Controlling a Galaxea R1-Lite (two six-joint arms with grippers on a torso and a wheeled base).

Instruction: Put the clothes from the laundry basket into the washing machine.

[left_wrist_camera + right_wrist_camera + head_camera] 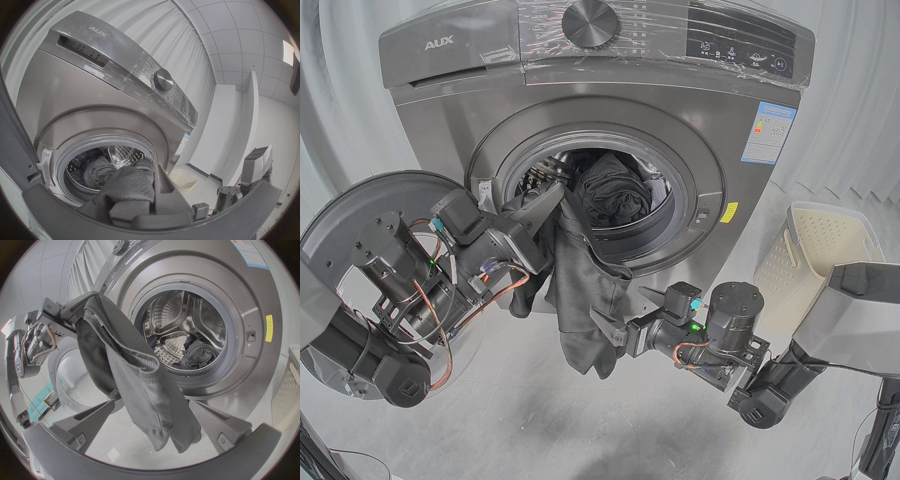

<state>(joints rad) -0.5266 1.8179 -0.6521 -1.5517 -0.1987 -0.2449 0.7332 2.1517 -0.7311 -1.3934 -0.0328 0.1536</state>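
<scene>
At the washing machine [700, 125] mouth, one bundle [612, 190] is loaded; a garment [581, 281] pinched by the left gripper [549, 200] is not yet in; right gripper [625, 312] spread open.

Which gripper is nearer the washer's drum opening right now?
Left. The left gripper is at the left rim of the drum opening, shut on the dark garment. The right gripper sits lower, below the opening, open at the garment's hanging part.
</scene>
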